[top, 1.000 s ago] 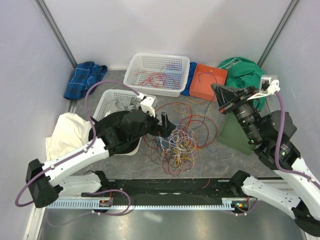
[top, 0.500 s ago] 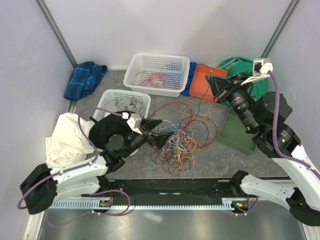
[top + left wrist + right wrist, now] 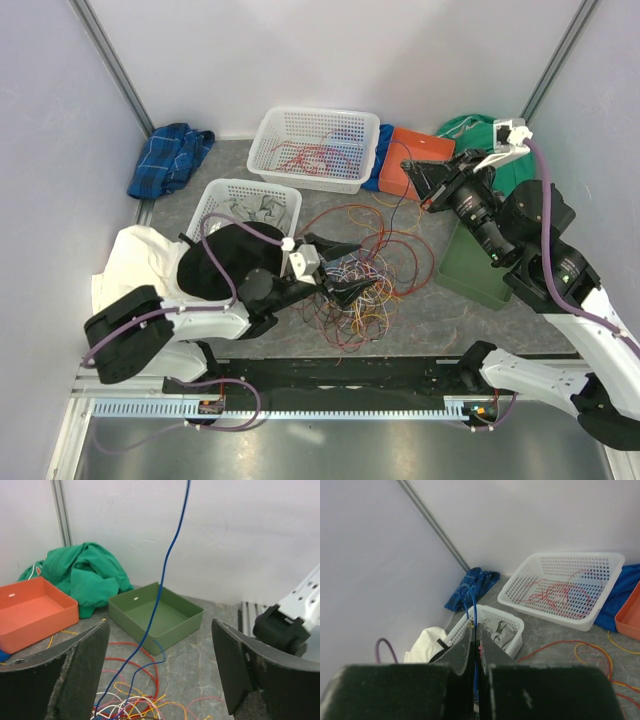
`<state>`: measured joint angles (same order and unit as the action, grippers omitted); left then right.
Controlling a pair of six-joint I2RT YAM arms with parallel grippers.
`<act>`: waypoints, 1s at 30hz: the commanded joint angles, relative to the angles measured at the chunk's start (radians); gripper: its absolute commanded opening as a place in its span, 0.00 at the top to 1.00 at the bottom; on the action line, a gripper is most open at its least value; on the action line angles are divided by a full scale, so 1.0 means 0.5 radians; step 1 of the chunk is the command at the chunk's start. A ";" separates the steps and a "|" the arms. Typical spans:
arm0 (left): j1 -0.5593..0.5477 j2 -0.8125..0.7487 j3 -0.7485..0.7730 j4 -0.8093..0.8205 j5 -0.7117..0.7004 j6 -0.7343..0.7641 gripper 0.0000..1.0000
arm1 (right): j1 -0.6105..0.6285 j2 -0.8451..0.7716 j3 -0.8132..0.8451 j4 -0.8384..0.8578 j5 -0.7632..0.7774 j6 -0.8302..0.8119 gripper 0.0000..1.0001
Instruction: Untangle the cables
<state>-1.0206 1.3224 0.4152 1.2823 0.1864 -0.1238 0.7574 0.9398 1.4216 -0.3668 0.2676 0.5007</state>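
Cables: thin, looping, multicoloured tangle

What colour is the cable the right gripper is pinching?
The cable in the right gripper is blue, clearest in the right wrist view.

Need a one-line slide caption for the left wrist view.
Open left tool over the cable tangle, one blue cable rising out of frame through its gap; green tray and orange tray behind.
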 commanded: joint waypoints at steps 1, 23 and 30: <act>-0.008 0.202 0.151 0.335 -0.050 0.159 0.20 | 0.004 0.026 0.160 -0.039 -0.164 0.088 1.00; 0.072 -0.252 1.345 -2.423 -0.300 -0.835 0.98 | 0.001 -0.385 -0.529 -0.107 0.198 -0.096 0.02; 0.151 -0.175 1.397 -2.540 -0.115 -1.114 0.98 | 0.004 -0.713 -0.944 0.221 -0.222 -0.047 0.09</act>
<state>-0.9623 1.1976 1.0950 0.1474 0.0566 -0.5518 0.7574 0.6712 1.0164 -0.3935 0.2722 0.4728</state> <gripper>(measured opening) 0.034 0.931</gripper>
